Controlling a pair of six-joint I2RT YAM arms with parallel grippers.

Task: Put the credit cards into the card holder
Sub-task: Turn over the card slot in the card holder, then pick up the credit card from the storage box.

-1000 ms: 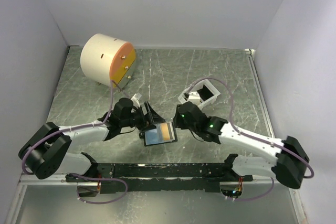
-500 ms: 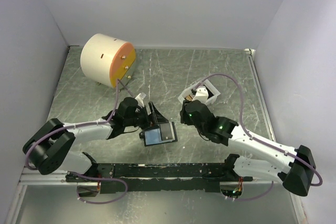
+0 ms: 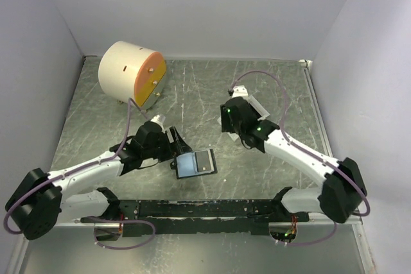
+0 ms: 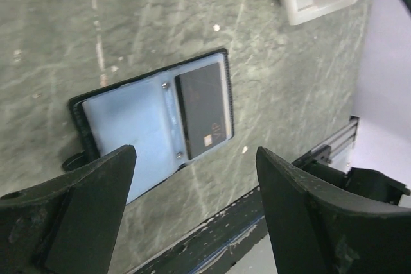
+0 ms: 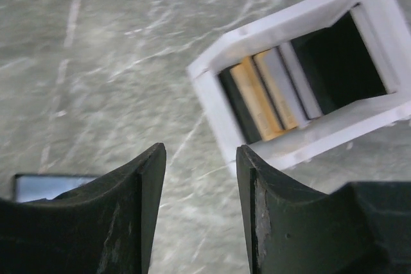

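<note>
Grey-green marbled tabletop (image 3: 192,94) lies under both arms. Left gripper (image 4: 194,155) hangs spread wide and empty, the open card holder (image 4: 128,120) flat directly beneath, a dark card (image 4: 204,110) in one pocket. Right gripper (image 5: 200,152), fingers apart and empty, hovers before the white tray (image 5: 212,104); orange credit cards (image 5: 257,97) stand on edge inside.

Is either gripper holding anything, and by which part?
Nothing is held. The left gripper is open over the card holder, the right gripper open near the white tray.

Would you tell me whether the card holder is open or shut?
Open: the card holder lies spread flat, one dark card sleeved inside.
</note>
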